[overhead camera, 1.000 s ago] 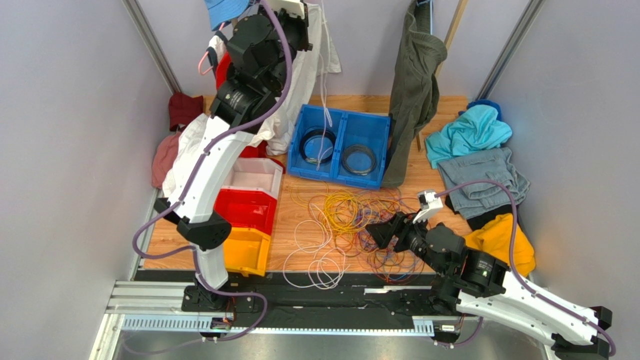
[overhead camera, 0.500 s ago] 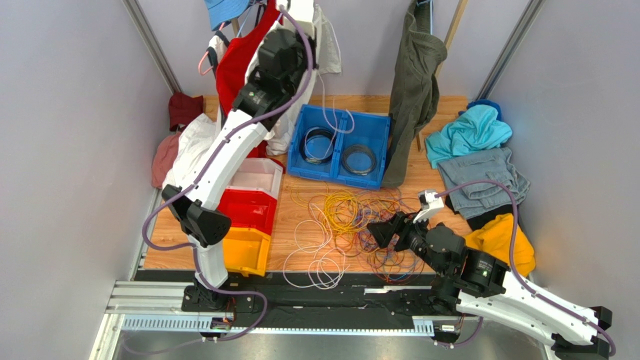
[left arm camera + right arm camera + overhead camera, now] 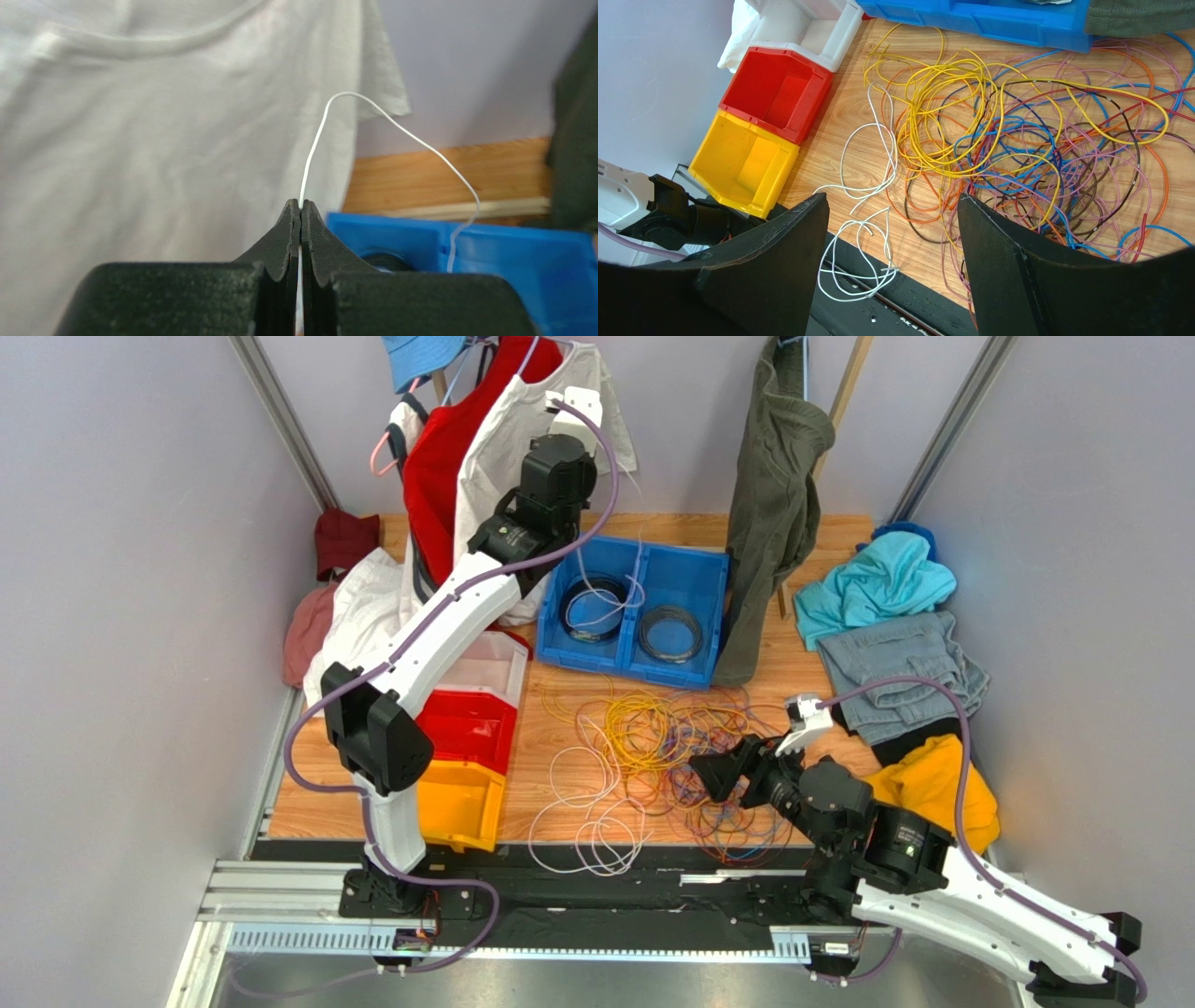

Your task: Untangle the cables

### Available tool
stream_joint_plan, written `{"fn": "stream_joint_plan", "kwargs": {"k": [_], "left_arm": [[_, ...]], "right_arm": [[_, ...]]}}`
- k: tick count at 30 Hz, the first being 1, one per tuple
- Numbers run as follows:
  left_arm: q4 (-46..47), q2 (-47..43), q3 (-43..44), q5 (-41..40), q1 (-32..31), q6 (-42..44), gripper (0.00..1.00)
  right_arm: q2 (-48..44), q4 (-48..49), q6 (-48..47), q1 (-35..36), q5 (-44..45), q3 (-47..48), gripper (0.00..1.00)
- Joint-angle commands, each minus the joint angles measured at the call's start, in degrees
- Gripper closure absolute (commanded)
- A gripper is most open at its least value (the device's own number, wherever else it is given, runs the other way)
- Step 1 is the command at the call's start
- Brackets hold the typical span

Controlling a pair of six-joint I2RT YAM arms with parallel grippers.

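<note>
The cables lie as a tangle [image 3: 673, 742] of yellow, orange, blue, purple and red strands on the wooden table, also in the right wrist view [image 3: 990, 126]. Loose white cable loops [image 3: 589, 812] lie to their left near the front edge [image 3: 871, 175]. My left gripper [image 3: 558, 469] is raised at the back over the blue bin and is shut [image 3: 300, 204] on a thin white cable [image 3: 319, 133], which arcs up and drops into the blue bin [image 3: 627, 581]. My right gripper [image 3: 709, 773] is open [image 3: 892, 203] and empty, hovering over the tangle's near side.
The blue two-part bin [image 3: 701, 567] holds two black coils [image 3: 596, 602]. White [image 3: 477, 665], red [image 3: 456, 728] and yellow [image 3: 456, 805] bins stand at the left. Clothes hang at the back [image 3: 491, 448] and lie piled at the right [image 3: 898, 658].
My left arm has swung down from high at the back toward the blue bin, carrying the white cable. The right arm has barely moved.
</note>
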Motion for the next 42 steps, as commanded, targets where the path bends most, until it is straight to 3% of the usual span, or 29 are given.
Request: {"fn": "stream_joint_plan", "kwargs": {"k": [1, 7, 17, 23, 32, 36, 42], "left_arm": [[6.98, -3.29, 0.17, -8.90, 0.71, 8.00, 1.00], [7.17, -1.80, -1.75, -6.45, 0.71, 8.02, 1.00], [7.87, -3.37, -16.07, 1.19, -0.17, -8.13, 1.00], [8.84, -4.61, -22.24, 2.78, -2.98, -12.02, 1.00], [0.85, 1.02, -18.64, -1.42, -3.16, -12.90, 1.00], [-14.50, 3.31, -14.50, -8.55, -2.99, -19.39, 1.00], [-12.09, 1.72, -22.85, -0.31, -2.11, -26.35, 1.00]], "right_arm": [[-0.49, 0.54, 0.55, 0.21, 1.23, -0.68, 0.29], [0.30, 1.24, 0.73, 0.21, 1.31, -1.30, 0.29], [-0.13, 0.89, 1.25, 0.21, 2.19, -2.79, 0.29], [0.48, 1.86, 1.60, 0.30, 1.49, -3.14, 0.29], [-1.01, 0.71, 2.57, 0.21, 1.31, -3.93, 0.29], [-0.57, 1.50, 2.40, 0.12, 1.49, -4.11, 0.29], [1.45, 3.53, 1.96, 0.30, 0.61, -4.46, 0.29]]}}
